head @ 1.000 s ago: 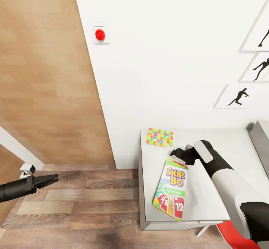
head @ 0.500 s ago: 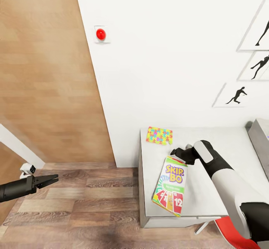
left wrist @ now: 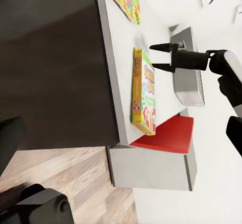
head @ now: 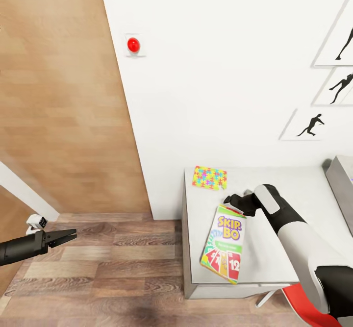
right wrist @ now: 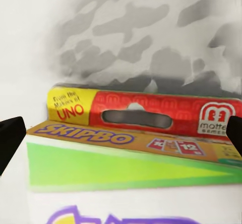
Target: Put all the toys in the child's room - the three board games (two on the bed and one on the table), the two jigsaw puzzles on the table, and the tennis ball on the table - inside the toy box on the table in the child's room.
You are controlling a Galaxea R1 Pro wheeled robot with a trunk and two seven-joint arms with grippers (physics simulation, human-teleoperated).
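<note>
White counter (head: 294,194) by white wall: board game (head: 223,244) flat near front-left corner, puzzle (head: 209,178) behind it.
Right hand (head: 230,201) spread at box's far end; left hand (head: 68,235) looks spread open. Box judged light, stiff, slick; pinch across the thin end.

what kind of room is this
Probably a child's room or playroom: a jigsaw puzzle and a Skip-Bo game box lie on a white table, with silhouette pictures on the wall.

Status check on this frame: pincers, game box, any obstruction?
Right pincer open, at Skip-Bo box top end. Left pincer open, over floor. Puzzle lies apart.
</note>
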